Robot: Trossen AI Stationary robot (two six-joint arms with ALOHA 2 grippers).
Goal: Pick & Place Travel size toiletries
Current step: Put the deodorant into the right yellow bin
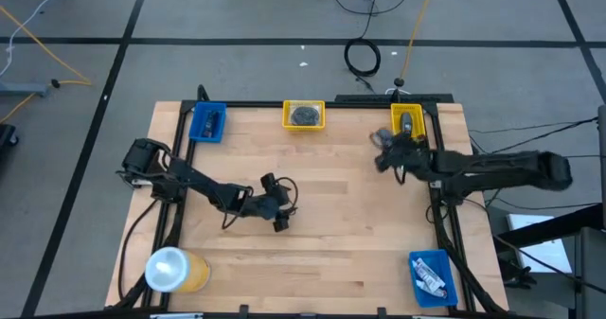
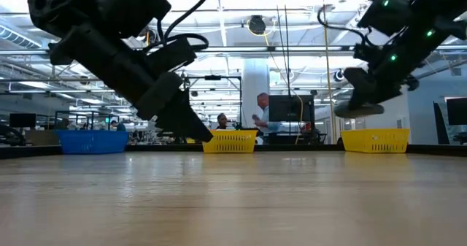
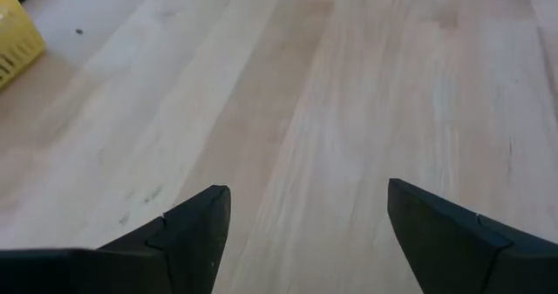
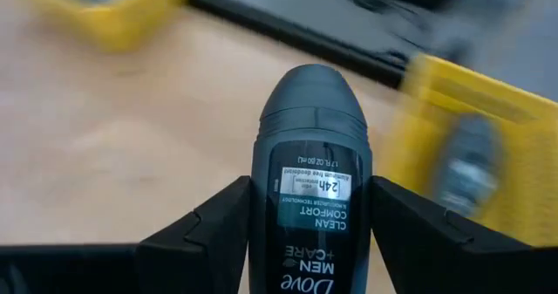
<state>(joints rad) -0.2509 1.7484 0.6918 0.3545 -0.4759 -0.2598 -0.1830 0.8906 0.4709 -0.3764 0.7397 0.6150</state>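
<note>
My right gripper [image 4: 309, 202] is shut on a black oblong Dove deodorant [image 4: 309, 154]. It hangs above the table's far right part [image 1: 386, 156], next to the far-right yellow bin [image 1: 407, 120]. That bin holds another black oblong piece [image 4: 466, 163]. Grey flat discs [image 1: 304, 115] lie in the middle yellow bin. White tubes with blue marks [image 1: 431, 276] lie in the near-right blue bin. My left gripper [image 3: 309, 211] is open and empty, just above bare wood at the table's middle [image 1: 279, 205]. My right gripper pinches the black deodorant between its two fingers, by the two sides of its body [image 4: 261, 198]. The rounded cap end [image 4: 309, 93] sticks out past the fingertips. The deodorant lies along the fingers and is lifted clear of the table [image 2: 359, 109].
A blue bin [image 1: 208, 122] holding a dark item sits at the far left corner. A large yellow tub with a white lid stands at the near left. A black frame [image 1: 445, 215] borders the table. Bare wood stretches across the middle. People stand in the room behind.
</note>
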